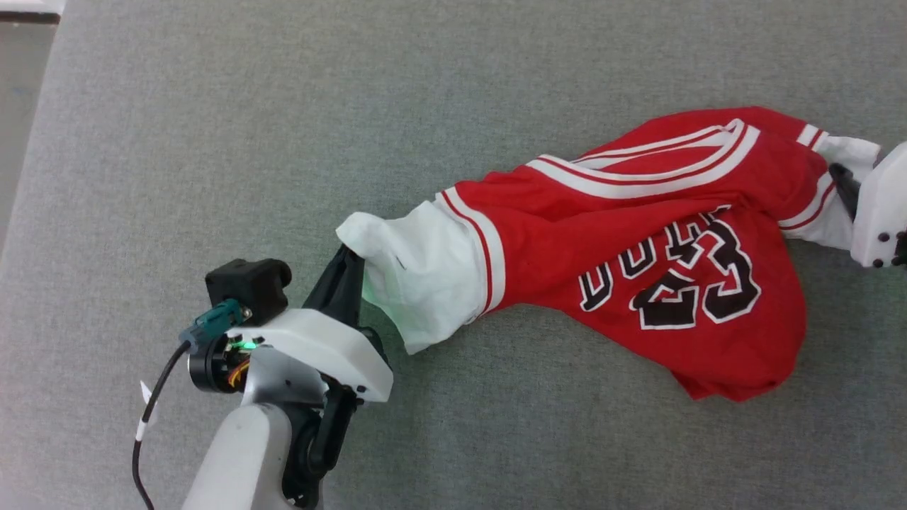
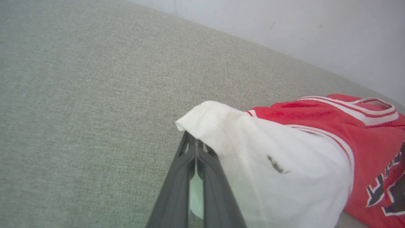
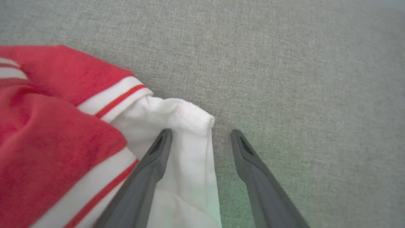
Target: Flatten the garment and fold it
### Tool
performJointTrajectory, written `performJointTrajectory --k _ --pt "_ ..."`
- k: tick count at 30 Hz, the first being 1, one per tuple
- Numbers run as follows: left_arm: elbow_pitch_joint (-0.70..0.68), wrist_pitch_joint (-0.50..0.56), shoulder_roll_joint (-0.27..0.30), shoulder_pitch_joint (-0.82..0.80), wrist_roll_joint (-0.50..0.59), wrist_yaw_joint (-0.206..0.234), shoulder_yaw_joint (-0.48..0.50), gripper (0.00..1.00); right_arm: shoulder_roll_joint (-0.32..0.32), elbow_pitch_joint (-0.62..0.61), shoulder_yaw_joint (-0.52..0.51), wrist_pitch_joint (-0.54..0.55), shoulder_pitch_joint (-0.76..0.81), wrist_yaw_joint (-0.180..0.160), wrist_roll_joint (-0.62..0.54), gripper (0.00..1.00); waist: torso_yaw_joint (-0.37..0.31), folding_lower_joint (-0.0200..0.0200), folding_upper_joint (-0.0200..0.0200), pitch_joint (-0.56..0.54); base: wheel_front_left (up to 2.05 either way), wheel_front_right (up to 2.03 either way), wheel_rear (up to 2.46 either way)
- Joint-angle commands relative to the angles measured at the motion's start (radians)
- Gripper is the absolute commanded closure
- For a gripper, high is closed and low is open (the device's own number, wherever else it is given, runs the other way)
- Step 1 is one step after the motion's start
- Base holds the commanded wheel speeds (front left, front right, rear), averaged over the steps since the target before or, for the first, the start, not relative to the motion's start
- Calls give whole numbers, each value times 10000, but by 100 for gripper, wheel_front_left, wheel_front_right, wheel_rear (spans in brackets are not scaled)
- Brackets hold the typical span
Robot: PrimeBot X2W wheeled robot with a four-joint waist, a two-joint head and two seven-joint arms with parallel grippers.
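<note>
The jersey (image 1: 638,234) lies bunched on the grey cloth-covered table (image 1: 283,106), its long axis running left to right between my two arms. The collar trim is on the far side and the red body sags toward me in folds, with the number upright but tilted from where I look.

My left gripper (image 1: 351,258) is clamped on the hem of the white sleeve (image 1: 418,276) at the left end; in the left wrist view its two fingers (image 2: 177,190) are pressed together with cloth pinched between them.

My right gripper (image 3: 199,134) sits at the right end with its fingers apart. The other white sleeve (image 3: 186,117) lies partly between them, draped against one finger, with bare table by the other. Nothing is gripped there yet.

I judge the next move turns on this: the right side must close on that sleeve before I can pull both ends apart along the axis.

The table is bare and matte around the jersey, with room on every side. A pale wall (image 2: 316,31) stands beyond its far edge.
</note>
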Motion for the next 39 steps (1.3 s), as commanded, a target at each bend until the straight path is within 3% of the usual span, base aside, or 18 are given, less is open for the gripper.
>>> performJointTrajectory --k 1,3,4,12,17,21,25,29,34,39 --pt "-42 -58 -1 -185 -26 -29 -13 100 -15 125 50 -2 -45 -7 -11 0 44 0 0 60 0 0 0" --pt "-65 -68 14 -207 -21 -23 -20 100 -59 287 130 72 -64 -7 40 0 56 0 0 98 0 0 0" --pt "-71 -73 23 -214 -17 -17 -22 100 -54 360 142 128 -81 -7 127 100 57 0 0 110 0 0 0" --pt "-60 -106 104 -168 -82 46 59 100 -281 -68 607 276 -68 -7 718 100 -150 0 0 -187 0 0 0" --pt "-138 -503 150 -232 -142 25 247 100 -167 -699 476 -977 2 -7 803 100 -395 0 0 -654 0 0 0" --pt "-78 -1215 261 -833 -36 -147 462 100 378 -1005 187 -2278 -9 -7 811 100 -659 0 0 -1246 0 0 0" --pt "105 -1620 616 -2118 303 -381 590 100 761 -1103 251 -3292 -487 -7 697 100 -975 0 0 -2004 0 0 0" --pt "729 -1376 1080 -3815 619 -710 536 100 1031 -846 462 -4051 -1405 -7 494 100 -1273 0 0 -2788 0 0 0" --pt "2000 -961 1555 -6111 1187 -1277 90 100 1277 17 981 -4616 -2902 -7 140 100 -1616 0 0 -3522 0 0 0" --pt "3743 -788 1562 -8308 1287 -1579 -1 100 1567 1272 1229 -5142 -4558 -7 -357 100 -1932 0 0 -3929 0 0 0"
